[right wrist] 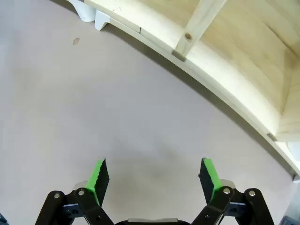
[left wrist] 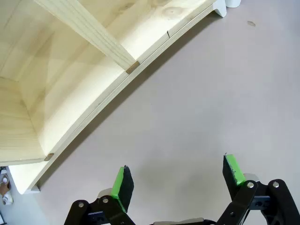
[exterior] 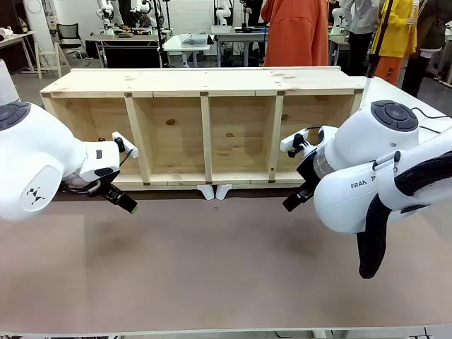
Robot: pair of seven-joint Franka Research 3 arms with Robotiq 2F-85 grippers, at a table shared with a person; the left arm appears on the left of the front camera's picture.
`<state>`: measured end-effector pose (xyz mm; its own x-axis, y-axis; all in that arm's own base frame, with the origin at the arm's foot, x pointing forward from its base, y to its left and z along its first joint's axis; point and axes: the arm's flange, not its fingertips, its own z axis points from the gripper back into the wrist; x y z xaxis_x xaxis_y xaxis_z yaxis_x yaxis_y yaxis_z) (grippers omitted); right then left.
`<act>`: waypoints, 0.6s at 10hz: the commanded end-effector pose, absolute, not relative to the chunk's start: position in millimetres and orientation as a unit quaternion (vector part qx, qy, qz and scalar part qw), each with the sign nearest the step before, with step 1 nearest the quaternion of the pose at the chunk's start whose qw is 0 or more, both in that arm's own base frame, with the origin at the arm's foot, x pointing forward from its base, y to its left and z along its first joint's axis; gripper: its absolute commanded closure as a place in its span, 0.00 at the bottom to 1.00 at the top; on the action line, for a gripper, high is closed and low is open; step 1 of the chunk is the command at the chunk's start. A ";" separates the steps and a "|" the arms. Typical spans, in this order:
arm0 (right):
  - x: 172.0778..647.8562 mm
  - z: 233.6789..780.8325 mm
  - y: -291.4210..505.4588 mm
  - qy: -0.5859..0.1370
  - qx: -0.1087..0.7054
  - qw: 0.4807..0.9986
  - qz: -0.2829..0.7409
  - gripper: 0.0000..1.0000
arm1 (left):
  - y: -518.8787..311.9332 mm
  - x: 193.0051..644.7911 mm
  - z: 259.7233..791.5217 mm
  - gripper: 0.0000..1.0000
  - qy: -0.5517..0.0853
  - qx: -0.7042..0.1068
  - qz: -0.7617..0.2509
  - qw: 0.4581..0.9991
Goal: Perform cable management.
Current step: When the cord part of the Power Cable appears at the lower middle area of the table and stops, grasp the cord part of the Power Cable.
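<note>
So, both arms hang low over the counter (exterior: 212, 275), right in front of the shelf (exterior: 205, 92), which lies on its side with four open bays facing the robot. The left fingers (exterior: 128, 205) sit by the shelf's left end, angled down at the counter. In the left wrist view the left fingers (left wrist: 123, 185) are spread wide apart with nothing but bare counter (left wrist: 201, 103) between them, and the shelf (left wrist: 89, 112) edge runs past above. Same deal on the other side: the right fingers (exterior: 292, 200) point down near the rightmost bay. In the right wrist view the right fingers (right wrist: 99, 180) are also wide apart and holding nothing, with the shelf (right wrist: 225, 70) front rail close ahead. Two small white feet (exterior: 215, 191) stick out under the middle of the shelf. A thin black cable (exterior: 424, 111) shows at the far right on a white surface behind the right arm, well apart from both sets of fingers. Its ends are hidden, so I can't tell where it runs. A person in orange (exterior: 293, 32) stands beyond the shelf.
</note>
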<state>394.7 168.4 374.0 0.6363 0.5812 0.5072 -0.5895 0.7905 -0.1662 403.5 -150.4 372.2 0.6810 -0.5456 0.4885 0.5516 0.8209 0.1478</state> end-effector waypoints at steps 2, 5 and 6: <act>394.7 374.0 168.4 -0.278 0.008 0.904 0.324 0.00 | -150.5 403.5 372.1 0.00 -0.265 -0.006 -0.299 0.917; 394.7 374.0 168.4 -0.278 0.008 0.904 0.324 0.00 | -150.5 403.5 372.1 0.00 -0.265 -0.006 -0.299 0.917; 394.7 374.0 168.4 -0.278 0.008 0.904 0.324 0.00 | -150.5 403.5 372.1 0.00 -0.265 -0.006 -0.299 0.917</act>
<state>394.6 168.6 374.0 0.6351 0.5830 0.5068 -0.5907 0.7893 -0.1676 403.0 -151.8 372.1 0.6788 -0.5489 0.4878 0.5543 0.8187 0.1499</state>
